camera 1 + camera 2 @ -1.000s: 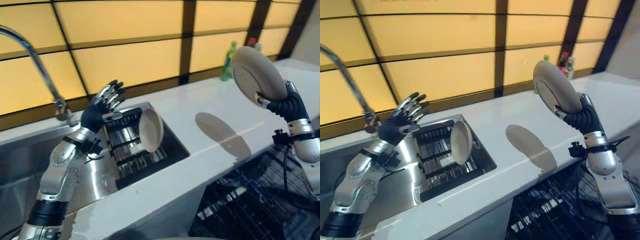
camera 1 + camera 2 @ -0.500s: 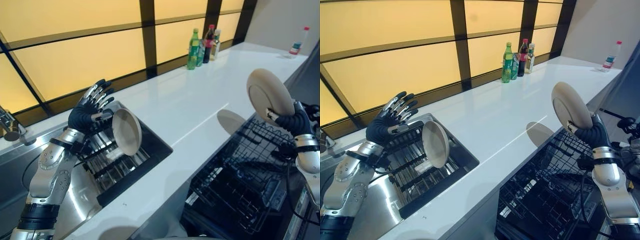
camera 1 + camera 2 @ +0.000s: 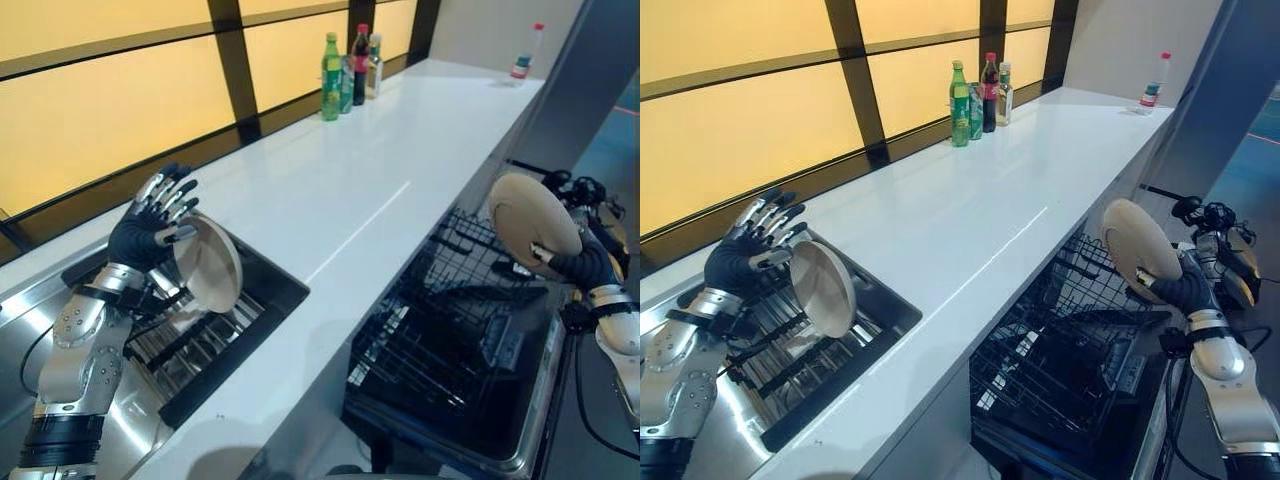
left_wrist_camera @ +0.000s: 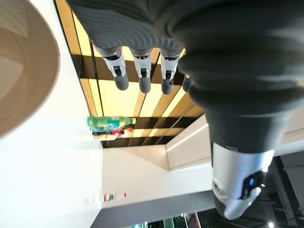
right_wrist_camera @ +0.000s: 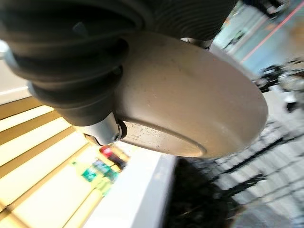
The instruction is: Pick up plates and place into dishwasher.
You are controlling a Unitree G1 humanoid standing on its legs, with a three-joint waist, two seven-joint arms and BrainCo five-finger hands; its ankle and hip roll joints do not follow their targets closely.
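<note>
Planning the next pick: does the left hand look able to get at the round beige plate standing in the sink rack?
Probably yes. The left hand hovers open right beside the round beige plate in the black sink rack, with nothing between them.

Bench [image 3: 360, 190]: long, white, along the amber window wall.
Far end: cluster of bottles [image 3: 350, 62] standing upright.
Far right corner: single small bottle [image 3: 526, 64].

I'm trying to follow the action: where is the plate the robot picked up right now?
The beige plate is gripped on edge in the right hand, raised over the open dishwasher's black wire rack, right of the white counter.
</note>
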